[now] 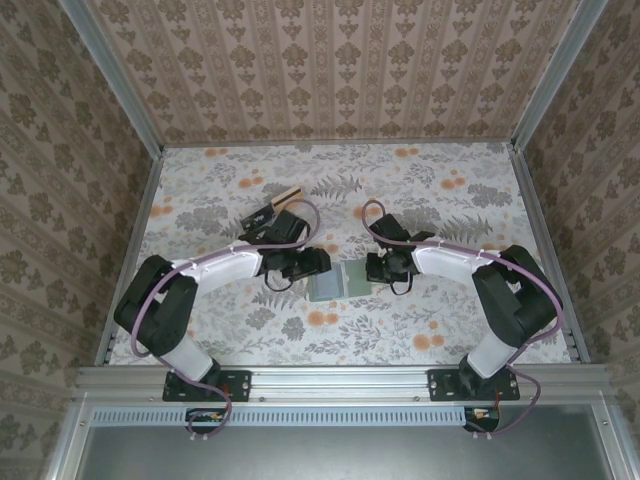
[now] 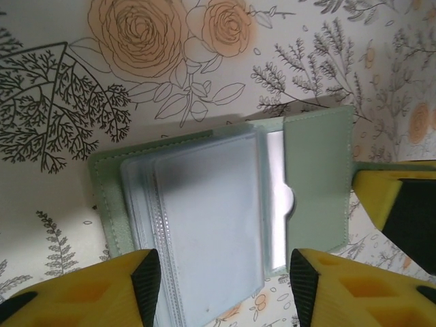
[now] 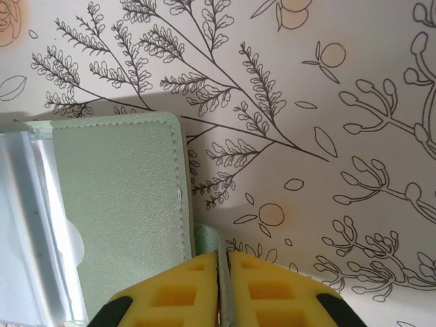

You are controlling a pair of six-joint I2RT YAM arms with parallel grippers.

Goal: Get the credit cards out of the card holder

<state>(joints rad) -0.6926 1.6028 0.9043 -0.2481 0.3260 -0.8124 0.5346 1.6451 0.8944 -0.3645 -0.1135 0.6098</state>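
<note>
The grey-green card holder (image 1: 338, 283) lies open on the flowered table between my two grippers. In the left wrist view its cover (image 2: 317, 177) is spread flat, and a stack of clear plastic sleeves (image 2: 204, 218) rests on it. My left gripper (image 2: 225, 279) is open, one finger on each side of the sleeves' near end, neither touching them. My right gripper (image 3: 223, 262) is shut on a thin green tab (image 3: 208, 238) at the holder's right edge (image 3: 122, 204). A pale strip (image 2: 276, 204) shows in the pocket slot. I cannot make out any credit cards in the holder.
A tan and black credit card lies behind the left arm, with a dark object (image 1: 258, 218) next to it. Metal rails (image 1: 130, 250) and patterned walls close in the table on three sides. My right gripper's yellow finger (image 2: 395, 204) stands beside the holder's edge.
</note>
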